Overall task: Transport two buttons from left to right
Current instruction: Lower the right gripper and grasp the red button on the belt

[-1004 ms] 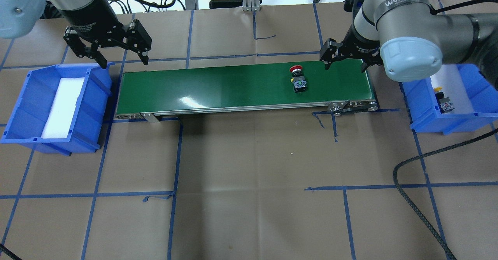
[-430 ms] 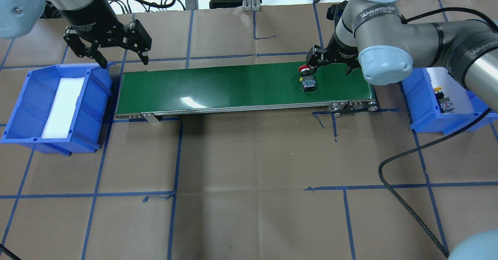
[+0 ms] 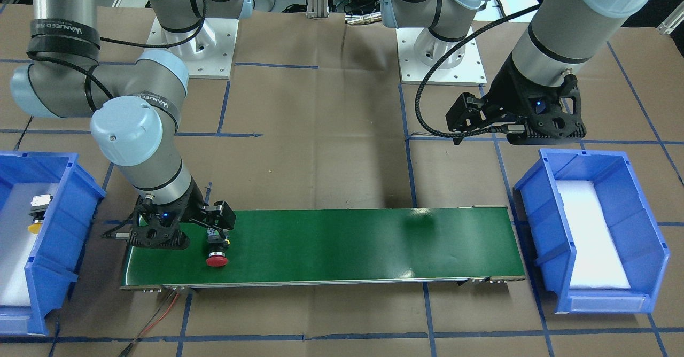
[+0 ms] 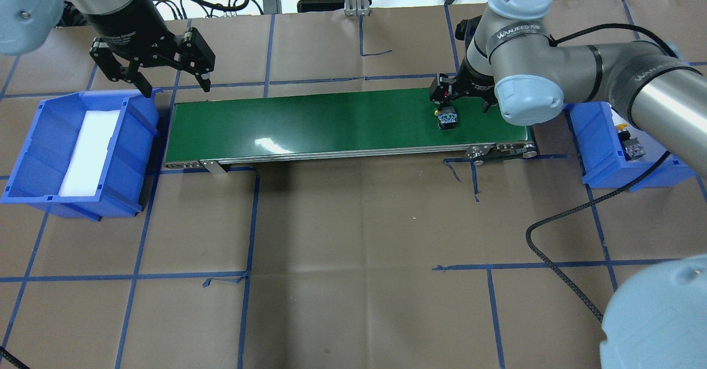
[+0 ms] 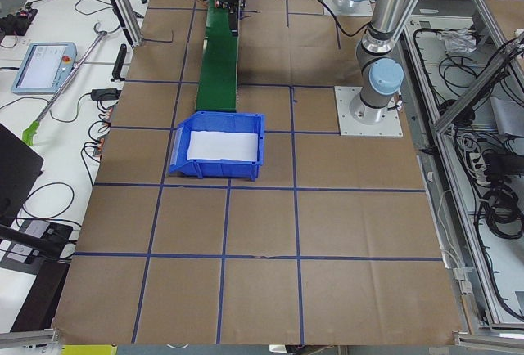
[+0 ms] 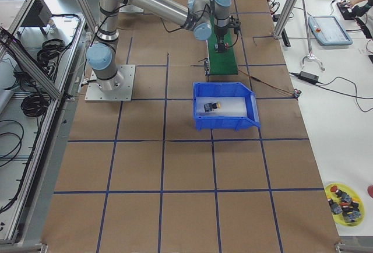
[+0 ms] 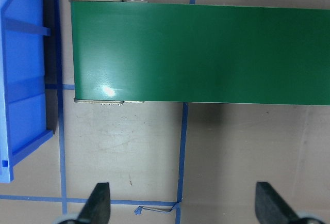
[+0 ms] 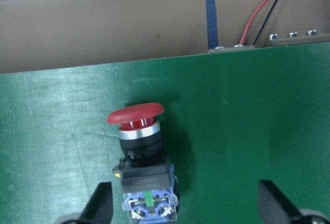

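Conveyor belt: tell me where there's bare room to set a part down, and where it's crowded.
The belt is bare from its end beside the left bin up to the red button. That bin holds only white foam. Crowded: the belt's other end, where the open right gripper hangs over the button, and the right bin with the yellow button.

The scene is lit brightly and evenly from overhead, so only soft shadows are cast on the counter [image 4: 353,280] beside the conveyor belt [image 4: 342,120], and white glare patches are seen on the belt's glossy green surface. The red button [image 8: 135,116] is rendered sharply in the right wrist view, while a large arm joint [image 4: 657,314] in the overhead view's lower corner is blurred.
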You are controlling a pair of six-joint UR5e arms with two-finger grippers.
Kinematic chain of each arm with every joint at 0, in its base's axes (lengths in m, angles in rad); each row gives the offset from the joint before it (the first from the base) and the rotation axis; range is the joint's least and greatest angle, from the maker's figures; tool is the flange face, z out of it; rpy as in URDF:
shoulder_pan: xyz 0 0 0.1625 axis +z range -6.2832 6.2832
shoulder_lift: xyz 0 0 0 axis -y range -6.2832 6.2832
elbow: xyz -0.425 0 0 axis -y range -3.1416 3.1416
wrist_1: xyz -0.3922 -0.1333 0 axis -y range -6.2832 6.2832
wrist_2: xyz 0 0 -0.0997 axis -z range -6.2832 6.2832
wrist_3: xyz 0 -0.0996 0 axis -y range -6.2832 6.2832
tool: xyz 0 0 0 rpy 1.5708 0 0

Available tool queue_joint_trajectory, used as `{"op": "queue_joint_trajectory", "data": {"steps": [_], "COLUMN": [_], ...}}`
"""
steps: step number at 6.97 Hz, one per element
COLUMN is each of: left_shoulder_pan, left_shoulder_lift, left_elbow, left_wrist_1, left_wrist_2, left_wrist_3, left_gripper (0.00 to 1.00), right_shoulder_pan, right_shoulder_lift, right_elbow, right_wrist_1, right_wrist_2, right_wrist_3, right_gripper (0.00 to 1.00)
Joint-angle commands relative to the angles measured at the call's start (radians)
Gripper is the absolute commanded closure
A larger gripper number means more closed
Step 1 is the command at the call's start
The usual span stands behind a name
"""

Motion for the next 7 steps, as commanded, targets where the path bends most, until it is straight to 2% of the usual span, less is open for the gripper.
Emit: {"op": "queue_joint_trajectory", "data": {"steps": [1, 2, 4, 5, 7], "left_shoulder_pan": [0.0, 0.0, 0.0, 0.0, 0.0], "left_shoulder_lift": [0.0, 0.0, -0.003, -0.003, -0.001], "left_elbow": [0.0, 0.0, 0.001, 0.001, 0.001], "left_wrist_1": [0.001, 0.0, 0.016, 0.016, 0.016], "left_wrist_2": [0.0, 0.0, 0.0, -0.002, 0.0], "left_wrist_3": [0.0, 0.0, 0.001, 0.0, 0.002], "left_gripper": [0.01, 0.01, 0.01, 0.01, 0.01], "right_shoulder_pan": [0.0, 0.0, -0.001, -0.006, -0.053], "right_shoulder_lift": [0.044, 0.045, 0.038, 0.03, -0.036], "right_elbow": [0.0, 0.003, 0.005, -0.002, -0.053], "right_wrist_1": [-0.033, -0.031, -0.008, 0.012, 0.05], "right_wrist_2": [0.0, -0.012, -0.017, -0.031, -0.08], "right_wrist_3": [0.0, -0.004, -0.01, -0.015, -0.09], "right_gripper": [0.01, 0.18, 0.87, 0.96, 0.98]}}
